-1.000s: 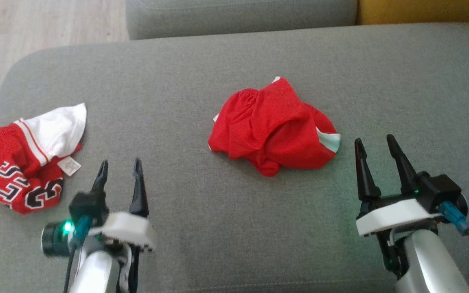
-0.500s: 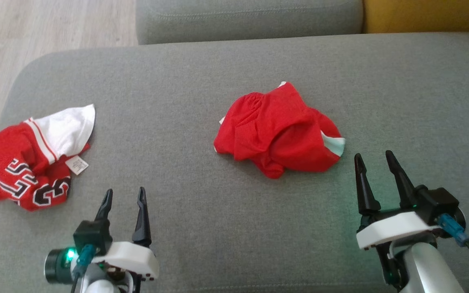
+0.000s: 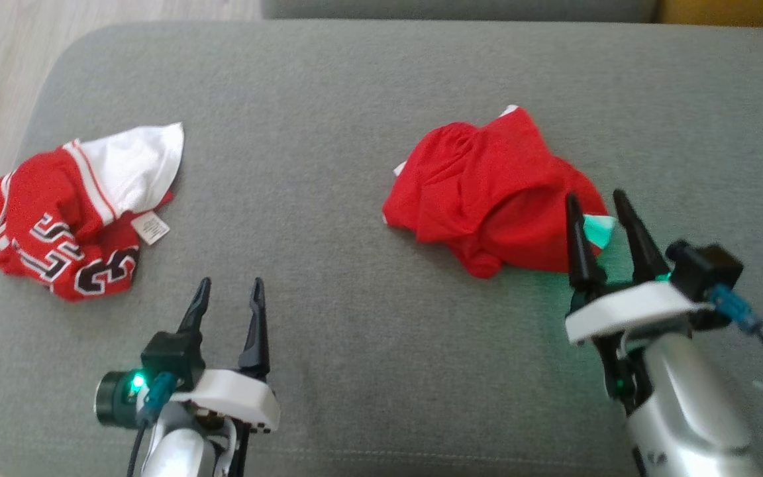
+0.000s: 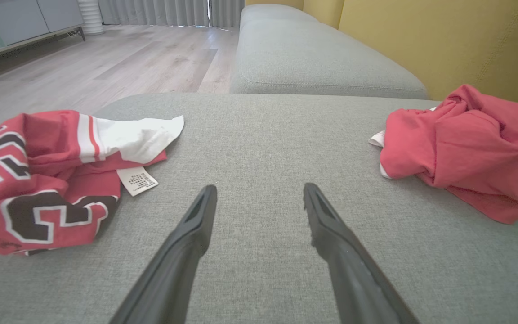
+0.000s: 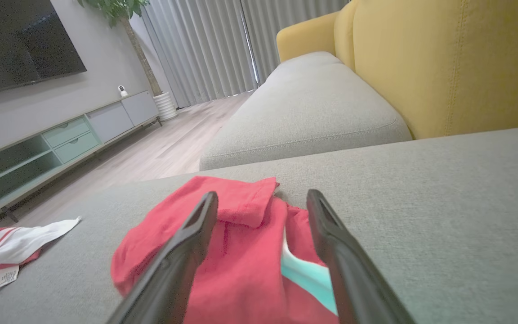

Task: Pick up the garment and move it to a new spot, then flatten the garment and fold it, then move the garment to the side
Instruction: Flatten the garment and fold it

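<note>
Right tool (image 3: 593, 195), its fingers spread wide and empty, hangs over the near right fringe of the plain red garment (image 3: 487, 185). Its tips straddle a pale teal-white trim (image 3: 599, 228) there; whether they touch cloth I cannot tell. Left tool (image 3: 230, 283) is likewise apart and holds nothing. It is poised over bare grey cushion (image 3: 328, 165) close to the near edge, well apart from any clothing.

I take the plain red garment as the task's thing, since the right tool is on it. It lies crumpled in a low mound about midway between the cushion's near and far edges, right of centre. It looks light, limp and thin, so it should drape and trail when lifted, and a pinch into the heap may catch several layers at once. The trimmed hem or a raised fold offers the firmest bite. The cushion's own weave could snag a fingertip pressed too deep.

A red-and-white numbered jersey (image 3: 70, 225) sits bunched near the left edge. Beyond the far edge are a second grey cushion (image 5: 308, 117) and a yellow sofa back (image 5: 443, 67).
</note>
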Tool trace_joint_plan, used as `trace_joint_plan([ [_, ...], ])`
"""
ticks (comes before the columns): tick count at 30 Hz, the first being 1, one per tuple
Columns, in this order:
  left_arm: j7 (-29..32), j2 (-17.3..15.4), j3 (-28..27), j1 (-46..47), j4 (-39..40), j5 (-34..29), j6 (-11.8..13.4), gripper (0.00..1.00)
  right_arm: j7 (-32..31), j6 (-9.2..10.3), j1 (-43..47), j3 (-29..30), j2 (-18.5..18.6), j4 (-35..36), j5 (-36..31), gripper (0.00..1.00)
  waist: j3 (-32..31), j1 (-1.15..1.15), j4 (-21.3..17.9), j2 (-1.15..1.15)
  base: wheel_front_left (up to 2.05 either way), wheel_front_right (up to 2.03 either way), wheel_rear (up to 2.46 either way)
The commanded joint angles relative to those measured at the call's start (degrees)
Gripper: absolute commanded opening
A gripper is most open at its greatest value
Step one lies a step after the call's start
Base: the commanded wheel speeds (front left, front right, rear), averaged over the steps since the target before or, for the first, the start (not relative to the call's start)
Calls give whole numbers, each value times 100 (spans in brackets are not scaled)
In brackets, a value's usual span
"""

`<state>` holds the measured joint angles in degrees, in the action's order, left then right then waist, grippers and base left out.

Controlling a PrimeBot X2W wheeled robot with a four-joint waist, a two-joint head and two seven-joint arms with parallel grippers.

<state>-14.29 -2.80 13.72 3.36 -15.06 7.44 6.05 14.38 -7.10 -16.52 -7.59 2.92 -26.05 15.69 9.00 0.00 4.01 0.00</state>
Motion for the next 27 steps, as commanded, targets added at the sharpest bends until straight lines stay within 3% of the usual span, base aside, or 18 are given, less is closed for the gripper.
trace_joint_plan([
  [1, -71, -10, -125, 275, 159, 44, -3, 100, 62, -39, -302, -129, -4, 33, 153, 100, 108, 0, 116, 0, 0, 0, 0],
  [13, -71, -9, 57, 447, 148, 170, 32, 100, 42, -39, -1165, -370, -4, -1133, 745, 100, 380, 0, 445, 0, 0, 0, 0],
  [23, -71, -9, 107, 515, 179, 193, 35, 100, 58, -39, -1356, -655, -4, -1235, 955, 100, 459, 0, 461, 0, 0, 0, 0],
  [24, -71, -9, 116, 514, 178, 204, 37, 100, 59, -39, -1361, -688, -4, -1189, 983, 96, 459, 0, 456, 0, 0, 0, 0],
  [26, -71, -9, 144, 512, 171, 218, 40, 100, 60, -39, -1368, -742, -4, -1077, 967, 76, 452, 0, 447, 0, 0, 0, 0],
  [27, -71, -8, 157, 513, 163, 228, 39, 100, 60, -39, -1365, -740, -4, -1023, 961, 47, 446, 0, 444, 0, 0, 0, 0],
])
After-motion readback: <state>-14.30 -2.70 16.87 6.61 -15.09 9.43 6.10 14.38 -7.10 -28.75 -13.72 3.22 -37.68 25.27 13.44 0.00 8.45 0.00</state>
